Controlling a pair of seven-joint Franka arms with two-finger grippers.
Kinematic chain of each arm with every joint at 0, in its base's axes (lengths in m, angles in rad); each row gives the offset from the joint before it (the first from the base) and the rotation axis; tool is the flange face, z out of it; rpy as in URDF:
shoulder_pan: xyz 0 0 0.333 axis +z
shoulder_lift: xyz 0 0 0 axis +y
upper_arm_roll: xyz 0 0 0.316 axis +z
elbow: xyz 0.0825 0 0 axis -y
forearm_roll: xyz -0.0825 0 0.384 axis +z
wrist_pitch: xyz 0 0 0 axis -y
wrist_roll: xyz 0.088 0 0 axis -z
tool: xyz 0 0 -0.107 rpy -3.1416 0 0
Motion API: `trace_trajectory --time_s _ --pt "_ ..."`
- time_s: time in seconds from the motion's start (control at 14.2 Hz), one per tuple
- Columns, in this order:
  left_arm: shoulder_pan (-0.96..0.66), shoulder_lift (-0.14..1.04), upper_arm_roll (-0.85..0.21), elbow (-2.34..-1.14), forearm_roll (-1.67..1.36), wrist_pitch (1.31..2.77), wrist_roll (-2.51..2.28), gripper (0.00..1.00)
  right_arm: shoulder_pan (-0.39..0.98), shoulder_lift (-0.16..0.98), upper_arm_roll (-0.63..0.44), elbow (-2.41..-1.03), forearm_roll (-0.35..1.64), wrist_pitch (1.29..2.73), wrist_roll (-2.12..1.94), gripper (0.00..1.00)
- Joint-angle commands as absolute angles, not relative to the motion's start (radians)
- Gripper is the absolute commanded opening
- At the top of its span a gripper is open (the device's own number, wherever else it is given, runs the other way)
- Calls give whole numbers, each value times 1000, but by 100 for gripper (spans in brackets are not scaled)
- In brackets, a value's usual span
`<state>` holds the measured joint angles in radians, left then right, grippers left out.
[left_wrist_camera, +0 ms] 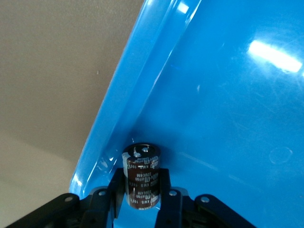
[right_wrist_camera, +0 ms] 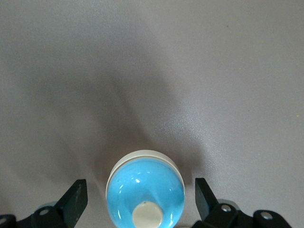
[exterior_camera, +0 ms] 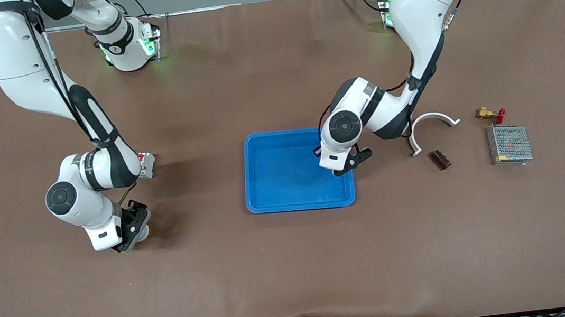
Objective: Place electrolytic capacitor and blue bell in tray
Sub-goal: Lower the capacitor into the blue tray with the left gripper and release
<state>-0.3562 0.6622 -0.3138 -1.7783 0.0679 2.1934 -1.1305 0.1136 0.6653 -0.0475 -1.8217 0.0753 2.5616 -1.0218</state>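
My left end effector (left_wrist_camera: 142,194) grasps the electrolytic capacitor (left_wrist_camera: 141,175) upright over the tray (exterior_camera: 265,192); my right end effector (right_wrist_camera: 141,199), released, straddles the blue bell (right_wrist_camera: 145,187) directly below.

Two glossy white arms, black joint caps, black cables, green base lights, black gripper fingers (right_wrist_camera: 76,199)

A white curved clip (exterior_camera: 430,126), dark block (exterior_camera: 440,159), brass fitting (exterior_camera: 488,114) and metal mesh box (exterior_camera: 509,145) are lying on the worktop (exterior_camera: 294,263).
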Motion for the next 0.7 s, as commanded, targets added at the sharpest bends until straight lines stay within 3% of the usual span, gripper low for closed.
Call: trace_trajectory --time_s 0.0,0.07,0.35,0.42,0.63 --pt "-367 696 -308 -1734 81 2186 -1167 56 94 689 -32 -1798 100 2569 -1048 100" --pt "-368 696 -308 -1730 87 2186 -1166 100 94 689 -32 -1798 101 2569 -1046 100" --pt "-376 670 -308 -1710 87 2152 -1181 100 92 689 -32 -1798 101 2566 -1049 96" --pt "-377 658 -310 -1697 86 2116 -1180 100 91 689 -32 -1795 101 2560 -1045 67" --pt "-374 637 -313 -1610 86 1978 -1180 100 83 689 -31 -1787 123 2557 -1043 61"
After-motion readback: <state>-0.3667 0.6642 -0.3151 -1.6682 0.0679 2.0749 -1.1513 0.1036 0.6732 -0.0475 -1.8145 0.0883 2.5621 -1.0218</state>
